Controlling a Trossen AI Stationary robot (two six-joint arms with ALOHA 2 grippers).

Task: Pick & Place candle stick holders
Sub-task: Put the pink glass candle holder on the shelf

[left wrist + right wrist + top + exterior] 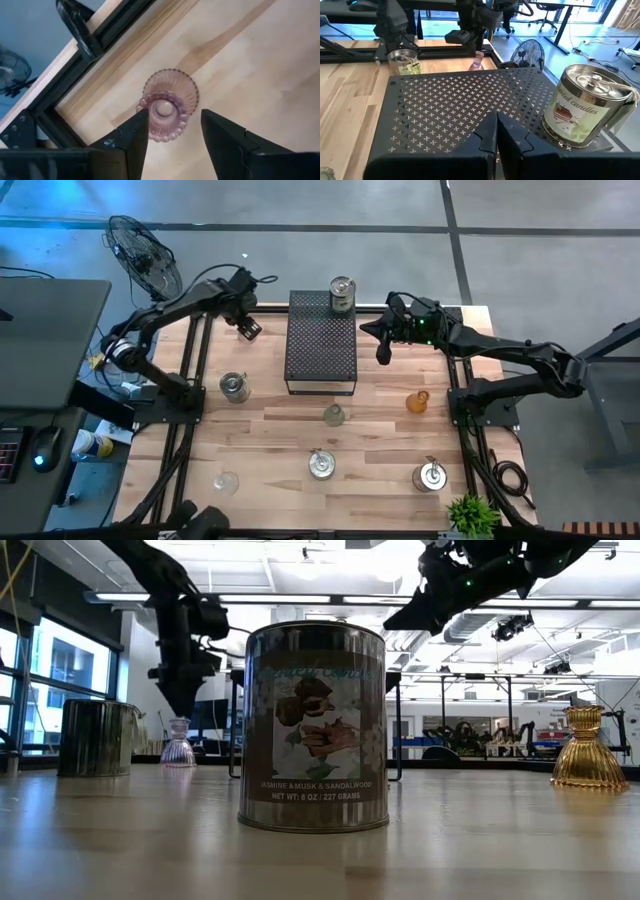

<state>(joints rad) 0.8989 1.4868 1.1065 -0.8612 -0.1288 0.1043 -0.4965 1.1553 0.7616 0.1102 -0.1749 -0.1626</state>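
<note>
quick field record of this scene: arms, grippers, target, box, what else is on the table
left gripper: open, above the pink holder, near the table's far left edge
right gripper: shut, empty, just right of the black perforated box
on box: candle tin
amber holder: standing on the wooden table, right side
other tins: three, on the table

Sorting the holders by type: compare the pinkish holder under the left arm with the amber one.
The pinkish holder sits at the table's far left edge, below the open left tool fingers; the amber holder stands free on the right. Pink is pale, amber deep orange. Both are ribbed glass, standing on the table.
</note>
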